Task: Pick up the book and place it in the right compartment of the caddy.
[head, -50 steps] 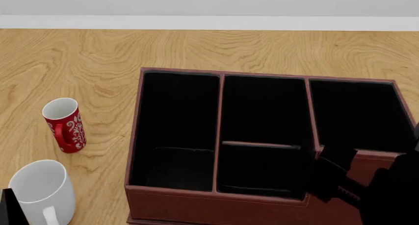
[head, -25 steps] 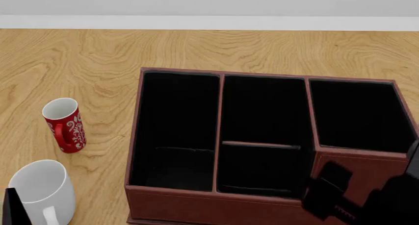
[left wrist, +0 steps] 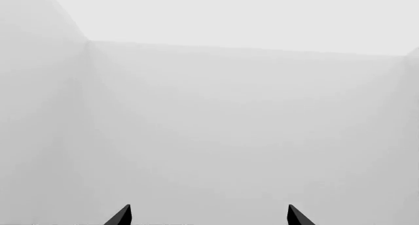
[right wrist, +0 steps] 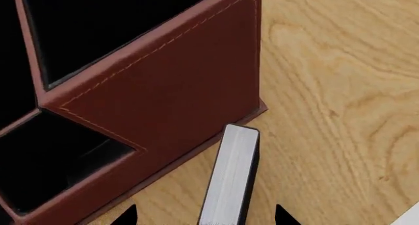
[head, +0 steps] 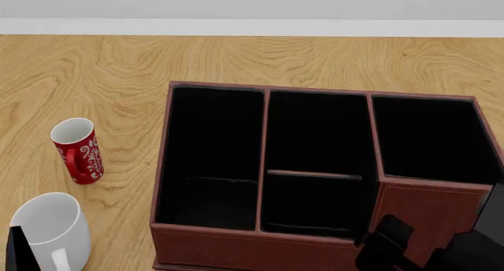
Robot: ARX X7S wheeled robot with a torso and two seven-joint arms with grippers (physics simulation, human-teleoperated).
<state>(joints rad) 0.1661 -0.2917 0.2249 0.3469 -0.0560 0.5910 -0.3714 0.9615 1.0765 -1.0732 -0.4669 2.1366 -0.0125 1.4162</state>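
Reaching in at the lower right of the head view, the right arm (head: 441, 253) sits before the caddy (head: 315, 165). The right pincer (right wrist: 204, 216) is spread open around the upright book (right wrist: 230, 178), without visible contact, standing on the surface (right wrist: 340, 87) beside the right compartment (head: 429, 138). Facing blank grey, the left pincer (left wrist: 208, 216) is open and holds nothing.

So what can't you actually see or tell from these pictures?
- The book: the right wrist view's edge cuts off its near end; the head view misses it entirely.
- The right gripper: only two fingertips show either side of the book, so contact is unclear.
- The left gripper: its camera shows only blank grey.
- The white mug: cropped by the head view's edge.
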